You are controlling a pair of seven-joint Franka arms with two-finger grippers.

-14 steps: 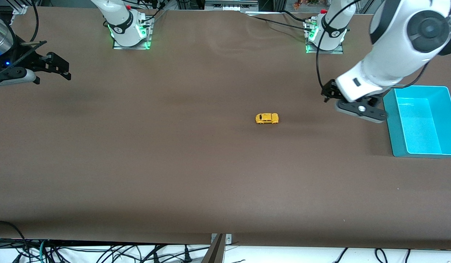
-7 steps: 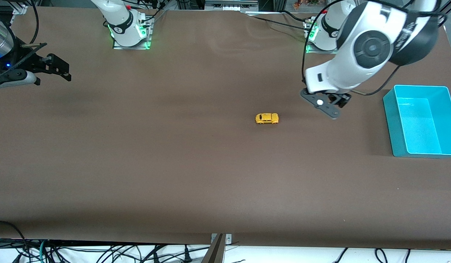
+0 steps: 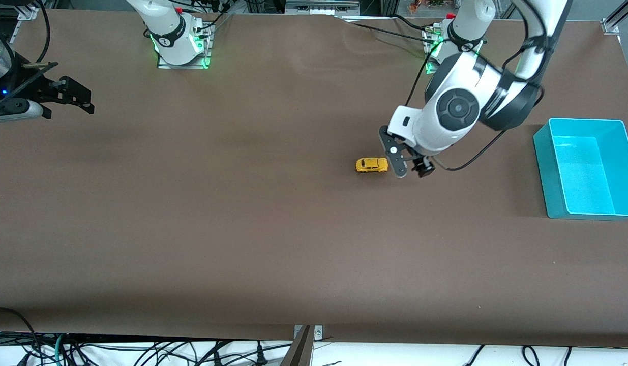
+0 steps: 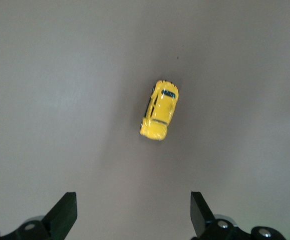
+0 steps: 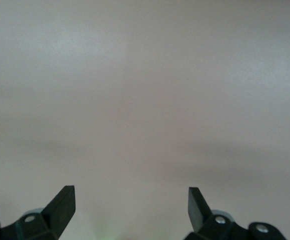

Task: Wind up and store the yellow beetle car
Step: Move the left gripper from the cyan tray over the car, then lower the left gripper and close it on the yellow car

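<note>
since a second ago the left gripper [image 3: 413, 170] has swung away from the teal bin [image 3: 546, 168] and now hangs just beside the yellow beetle car [image 3: 371, 164], which sits on its wheels on the brown table [image 3: 242, 229], well apart from every edge. the left wrist view shows the car [image 4: 159, 110] ahead of fingers [image 4: 62, 215] spread wide. the right gripper [image 3: 77, 99] waits over the table's edge at the right arm's end; its wrist view shows parted fingers [image 5: 60, 205] and bare tabletop only.

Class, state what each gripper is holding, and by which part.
Nothing is held. The left gripper hangs open beside the small yellow beetle-shaped toy car; the right gripper waits open.
</note>
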